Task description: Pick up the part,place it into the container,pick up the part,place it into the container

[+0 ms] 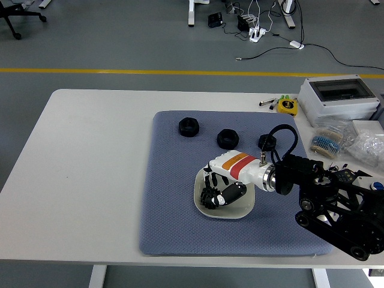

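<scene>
Since the right hand (221, 191) reaches down into the white container (242, 211) w/ fingers curled round a black gear (207, 197), it looks like the drop-off step, release not yet made. Gear sits low inside the dish, toward its left wall; can't tell if it touches the bottom. Another black gear lies in the container, tho the hand hides part of it. Container rests mid blue mat (174, 198) on the tabletop (96, 162). Three black nuts (188, 126) (227, 138) (267, 141) wait in a row on the far side of the mat, apart from it.
</scene>
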